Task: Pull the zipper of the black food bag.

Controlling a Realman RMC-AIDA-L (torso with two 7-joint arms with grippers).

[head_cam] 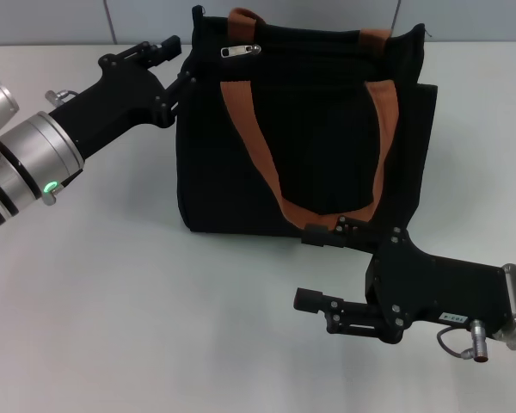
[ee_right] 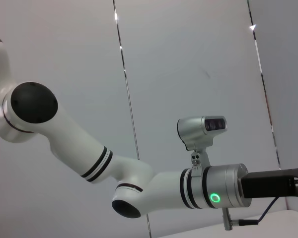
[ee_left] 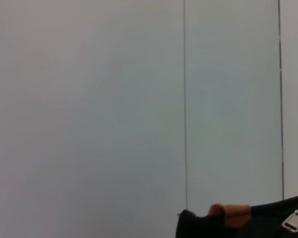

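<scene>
The black food bag (head_cam: 310,129) stands upright at the far middle of the table, with orange-brown straps (head_cam: 245,120) on its front. The silver zipper (head_cam: 241,51) lies on the zip track near the top's left end. My left gripper (head_cam: 182,62) is open at the bag's top left corner, its lower finger (head_cam: 182,86) against the bag's side and left of the zipper. My right gripper (head_cam: 308,267) is open in front of the bag's bottom edge, its upper finger (head_cam: 322,234) at the bag's base. The left wrist view shows the bag's top (ee_left: 238,225) and the zipper (ee_left: 295,220).
The bag stands on a white table (head_cam: 155,327). A grey panelled wall (ee_left: 139,99) rises behind it. The right wrist view shows my left arm (ee_right: 154,193), the wall and a strip of the table.
</scene>
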